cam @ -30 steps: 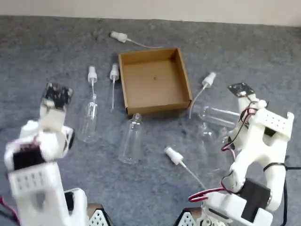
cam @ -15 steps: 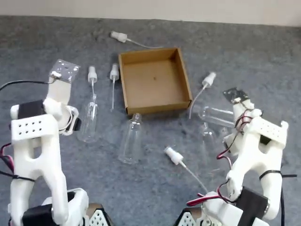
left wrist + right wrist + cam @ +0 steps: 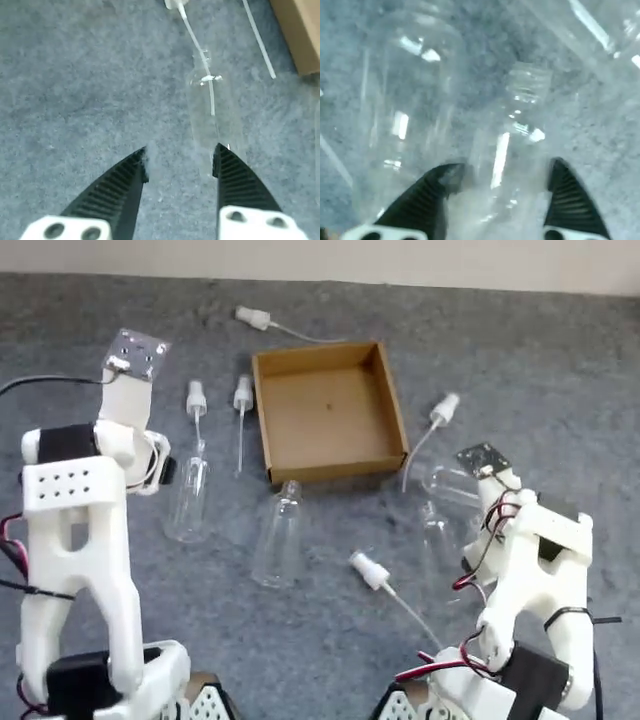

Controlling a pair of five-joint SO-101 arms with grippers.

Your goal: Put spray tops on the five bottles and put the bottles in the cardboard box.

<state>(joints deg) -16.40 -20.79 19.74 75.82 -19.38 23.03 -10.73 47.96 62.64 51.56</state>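
Two claws are mine, both spread and pinching nothing. Under everything lies a grey, carpet-like tabletop (image 3: 560, 350), with a pale wall (image 3: 400, 260) along its far edge. Bare grey stretches over the far left corner and the far right side.

My left claw (image 3: 180, 155) hangs raised over bare pile. A clear bottle (image 3: 212, 115) lies with its base by one fingertip, and the thin tube of a spray top (image 3: 196, 398) runs into its neck. A second spray top (image 3: 243, 393) lies between that bottle and the cardboard box (image 3: 335, 470), which sits open toward the far middle.

My right claw (image 3: 505, 175) straddles a lying bottle (image 3: 512, 135), neck pointing away from me; whether the fingers touch it I cannot tell. A wider bottle (image 3: 410, 85) lies close against it, and a third bottle (image 3: 590, 25) lies farther off.

A centre bottle (image 3: 278, 535) rests just before the box's near wall. A loose spray top (image 3: 368, 570) lies between it and my right arm, a fourth spray top (image 3: 443, 408) lies by the box's right side, and a fifth spray top (image 3: 255, 317) lies beyond the box
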